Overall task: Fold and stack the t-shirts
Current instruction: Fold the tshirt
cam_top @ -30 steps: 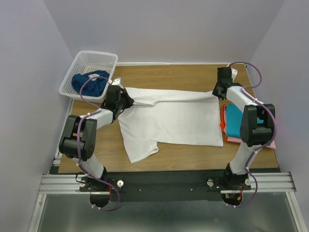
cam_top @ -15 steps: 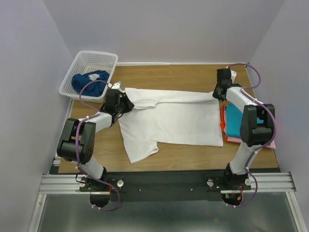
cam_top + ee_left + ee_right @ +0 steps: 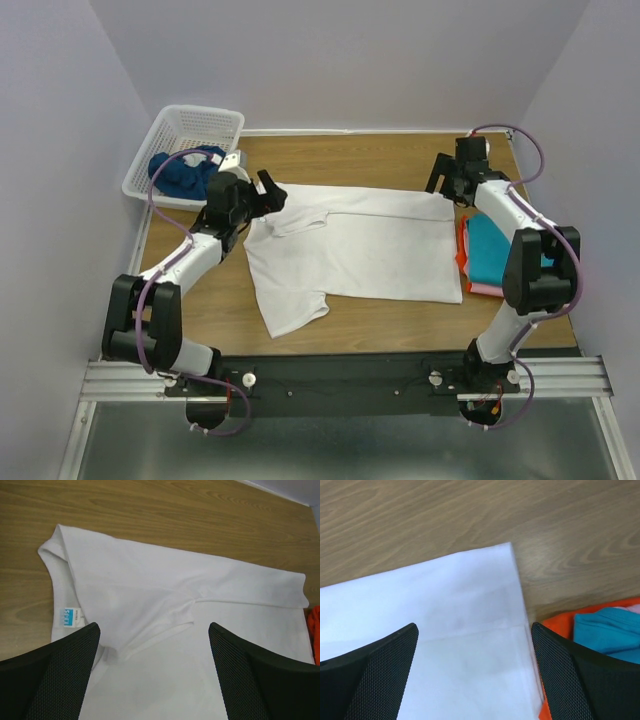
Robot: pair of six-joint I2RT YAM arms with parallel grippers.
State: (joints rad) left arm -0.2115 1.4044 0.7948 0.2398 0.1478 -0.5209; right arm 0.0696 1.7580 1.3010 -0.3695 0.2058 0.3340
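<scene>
White shirt point(image 3: 350, 250) spread flat across the middle of the top view, collar end at left, hem at right. Far long edge folded in toward the centre, one sleeve point(image 3: 292, 312) still poking out at lower left. Fold lying smooth in the left wrist view, label point(image 3: 70, 616) showing at left.

Left gripper point(image 3: 263, 190) hanging over the collar end, jaws wide apart, holding nothing. Right gripper point(image 3: 438, 178) over the cloth's upper-right corner, jaws spread too and empty. Just beside the hem at right, the stack: teal shirt point(image 3: 490, 250) on top, orange point(image 3: 462, 248) and pink point(image 3: 560, 298) peeking out beneath. Dark blue shirt point(image 3: 185, 170) bunched in the basket point(image 3: 200, 122) at upper left.

Between folds, by the look of it. For the next one:
- Pinch the near long edge at both ends at once, taking in that loose sleeve.
- Lift only enough to clear the table point(image 3: 340, 155), then carry evenly toward the top of the frame and lay it to match the first fold.
- Keep both ends level, or expect a skewed band.
- Mind the stack so close to the hem.

Against half a second ago: both grippers then low at the two ends of the far fold, cloth drawn in a tight band between. Now let go, raised and backed off toward the top of the frame, the fold settled flat.
</scene>
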